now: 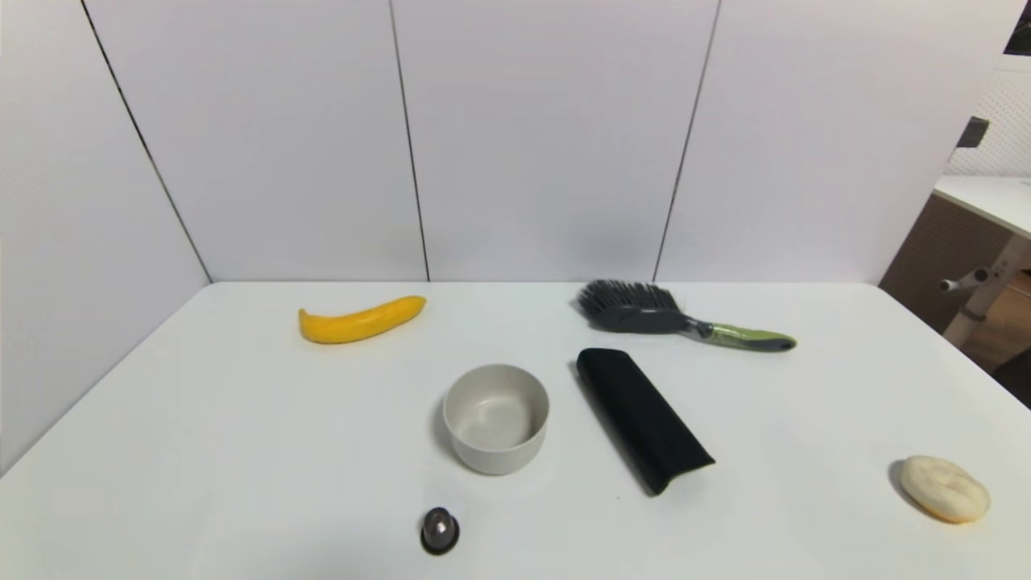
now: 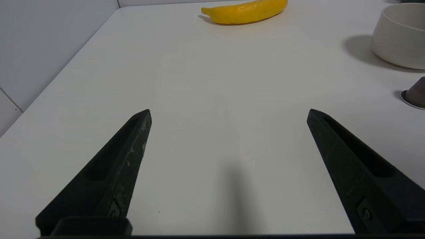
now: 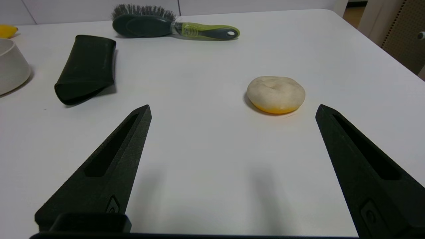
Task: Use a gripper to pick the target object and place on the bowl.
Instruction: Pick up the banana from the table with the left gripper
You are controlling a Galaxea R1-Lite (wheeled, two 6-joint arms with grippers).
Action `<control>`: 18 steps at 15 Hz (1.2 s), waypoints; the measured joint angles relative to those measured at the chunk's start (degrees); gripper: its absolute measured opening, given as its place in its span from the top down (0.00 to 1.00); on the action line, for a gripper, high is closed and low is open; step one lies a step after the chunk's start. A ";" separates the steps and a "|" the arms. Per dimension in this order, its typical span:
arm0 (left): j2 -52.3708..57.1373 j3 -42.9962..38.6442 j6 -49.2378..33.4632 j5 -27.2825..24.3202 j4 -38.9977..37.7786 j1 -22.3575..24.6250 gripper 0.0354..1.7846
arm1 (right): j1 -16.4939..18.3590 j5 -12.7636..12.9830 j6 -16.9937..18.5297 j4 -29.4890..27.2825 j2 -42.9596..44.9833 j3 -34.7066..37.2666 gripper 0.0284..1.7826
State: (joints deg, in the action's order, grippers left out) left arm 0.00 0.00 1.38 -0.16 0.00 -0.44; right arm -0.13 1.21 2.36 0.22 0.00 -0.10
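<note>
Banana point(image 1: 362, 321) lies on worktop point(image 1: 242, 451) far-left, well apart from bowl point(image 1: 496, 418). Left gripper point(image 2: 229, 114) and right gripper point(image 3: 232, 111) low over worktop, fingers apart, empty.

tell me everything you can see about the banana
The banana is smooth, glossy, bright yellow and gently curved, with a plastic-looking sheen and a blunt rounded end toward the robot's left. It lies flat on the white table, far on the left side near the back wall, farther back than the bowl and clearly apart from it. Nothing touches it but the tabletop. The left gripper, fingers spread wide, sits well short of it.
</note>
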 joint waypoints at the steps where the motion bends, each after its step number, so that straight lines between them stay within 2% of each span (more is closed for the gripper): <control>1: 0.00 0.00 0.02 0.00 0.00 0.00 0.06 | 0.00 0.02 -0.02 0.02 0.00 0.00 0.04; 18: -0.21 0.40 0.63 0.29 -0.44 0.00 0.06 | 0.00 0.00 0.00 0.00 0.00 0.00 0.04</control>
State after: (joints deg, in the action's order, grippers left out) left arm -0.21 0.40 2.01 0.13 -0.44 -0.44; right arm -0.13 1.21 2.36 0.22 0.00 -0.10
